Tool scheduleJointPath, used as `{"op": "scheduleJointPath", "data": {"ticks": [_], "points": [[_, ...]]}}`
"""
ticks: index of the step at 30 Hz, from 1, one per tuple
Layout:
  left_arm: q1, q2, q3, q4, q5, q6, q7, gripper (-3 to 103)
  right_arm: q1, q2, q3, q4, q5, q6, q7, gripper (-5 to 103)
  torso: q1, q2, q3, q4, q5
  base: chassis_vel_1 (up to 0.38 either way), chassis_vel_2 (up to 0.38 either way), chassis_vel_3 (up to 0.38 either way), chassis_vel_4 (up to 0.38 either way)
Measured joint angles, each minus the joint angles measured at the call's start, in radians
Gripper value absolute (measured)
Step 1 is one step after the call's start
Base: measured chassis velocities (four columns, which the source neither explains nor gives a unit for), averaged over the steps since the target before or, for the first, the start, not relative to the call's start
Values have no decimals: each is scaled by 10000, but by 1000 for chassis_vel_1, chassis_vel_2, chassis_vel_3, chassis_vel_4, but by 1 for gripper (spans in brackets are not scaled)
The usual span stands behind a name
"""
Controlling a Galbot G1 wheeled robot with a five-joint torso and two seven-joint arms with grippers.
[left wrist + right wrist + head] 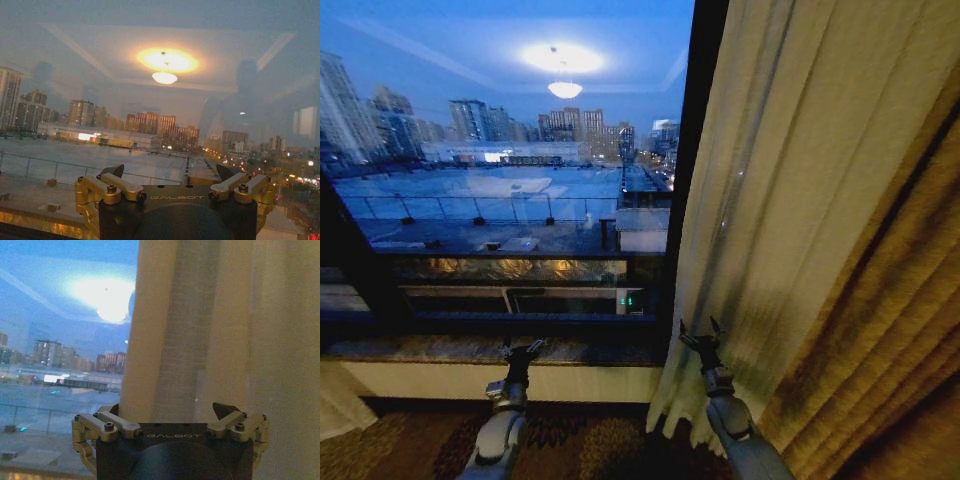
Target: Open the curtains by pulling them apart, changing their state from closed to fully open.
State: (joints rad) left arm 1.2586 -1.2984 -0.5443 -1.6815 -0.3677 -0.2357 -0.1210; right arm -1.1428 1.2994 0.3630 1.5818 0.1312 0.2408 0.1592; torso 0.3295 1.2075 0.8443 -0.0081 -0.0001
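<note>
One sheer cream curtain (770,200) hangs gathered to the right of the window's dark post, and its pleats reach the floor. My right gripper (700,335) is open at this curtain's inner edge, low down. In the right wrist view the fabric (200,330) hangs just past the right gripper's (167,410) spread fingers. A strip of cream fabric (338,405) shows at the lower left corner. My left gripper (523,348) is open before the bare glass above the sill. In the left wrist view the left gripper (170,172) faces the city through the glass.
A thick golden-brown drape (890,330) hangs right of the sheer panel. The dark window post (695,150) stands between glass and curtain. A stone sill (440,350) runs under the window, and patterned carpet (400,450) lies below. A ceiling lamp reflects in the glass (564,88).
</note>
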Motion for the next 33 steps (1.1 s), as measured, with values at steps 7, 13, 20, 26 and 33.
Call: {"op": "scheduleJointPath", "data": {"ticks": [7,13,20,26,33], "points": [[0,0,0,0,0,-1,0,100,-178,-116,-51,594,17,-1354,274,100,0,1,0,0,0,0,0,0,0],[-1,0,0,0,0,0,0,100,49,-125,-26,602,-18,-1643,454,100,0,0,1,1,0,0,0,0,0],[0,0,0,-1,0,0,0,100,111,-89,-32,563,-41,-1659,536,100,0,0,0,0,0,0,0,0,0],[-1,0,0,0,0,0,0,100,115,-85,-32,552,-45,-1659,538,100,0,0,1,0,0,0,0,0,0],[-1,0,0,0,0,0,0,100,119,-81,-29,542,-48,-1649,538,100,0,0,1,0,0,0,0,0,0]]}}
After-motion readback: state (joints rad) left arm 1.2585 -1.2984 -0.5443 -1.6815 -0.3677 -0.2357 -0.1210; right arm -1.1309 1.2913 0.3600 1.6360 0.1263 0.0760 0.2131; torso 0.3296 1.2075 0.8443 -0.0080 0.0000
